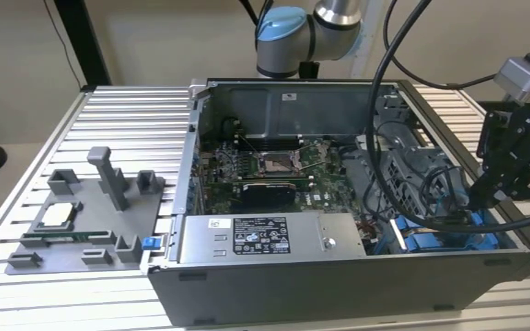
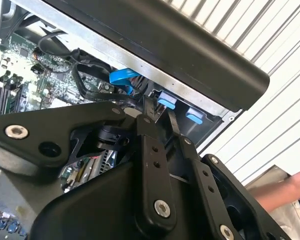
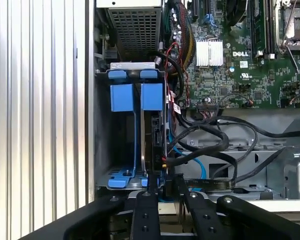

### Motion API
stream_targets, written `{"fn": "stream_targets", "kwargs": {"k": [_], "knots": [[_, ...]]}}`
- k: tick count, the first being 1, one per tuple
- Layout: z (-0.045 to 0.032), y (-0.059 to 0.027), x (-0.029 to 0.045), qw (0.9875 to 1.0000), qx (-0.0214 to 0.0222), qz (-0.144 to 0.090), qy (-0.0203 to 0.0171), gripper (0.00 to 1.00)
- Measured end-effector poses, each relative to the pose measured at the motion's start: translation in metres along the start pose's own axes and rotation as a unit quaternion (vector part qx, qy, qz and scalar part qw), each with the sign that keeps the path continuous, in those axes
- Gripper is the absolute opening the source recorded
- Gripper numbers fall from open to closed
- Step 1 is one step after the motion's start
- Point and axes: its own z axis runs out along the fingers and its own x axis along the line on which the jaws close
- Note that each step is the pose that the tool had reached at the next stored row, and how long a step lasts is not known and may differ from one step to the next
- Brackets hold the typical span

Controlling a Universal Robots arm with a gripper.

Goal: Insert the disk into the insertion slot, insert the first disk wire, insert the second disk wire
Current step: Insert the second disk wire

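Well, standing by the bench [image 1: 108,110], I see the open computer case [image 1: 339,283] taking up most of the side toward the exterior view's right. The gripper [image 1: 475,205] is dipped into the case corner nearest that bench edge.

The insertion slot [image 3: 102,125] is there, with grey walls and blue rails. The disk [image 3: 154,132] already stands on edge inside it, its blue carrier tabs lined up with the slot's own.

In the first wrist view the gripper [image 3: 164,181] hangs just over the disk's near end. Its fingers [image 3: 145,200] are drawn almost together, with only a sliver between them. They look to be pinching the black plug of a disk wire [image 3: 166,176], though the contact itself is hard to make out. In the second wrist view the gripper [image 2: 160,112] hovers just short of the slot's blue tabs.

To my eye the disk is stiff, fairly heavy for its size and unkind to knocks, so the blue frame edges are the place to hold it. The wire is limp and springy. I'd take it by the hard plug body, never the cord, and keep it square, since the pins likely bend easily.
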Motion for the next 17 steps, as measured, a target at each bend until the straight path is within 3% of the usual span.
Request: {"fn": "stream_targets", "kwargs": {"k": [11,12,17], "knots": [[0.0,0.0,0.0,1.0,0.0,0.0,-0.0005,1.0],[0.0,0.0,0.0,1.0,0.0,0.0,-0.0009,0.0],[0.0,0.0,0.0,1.0,-0.0001,0.0,-0.0026,0.0]]}}
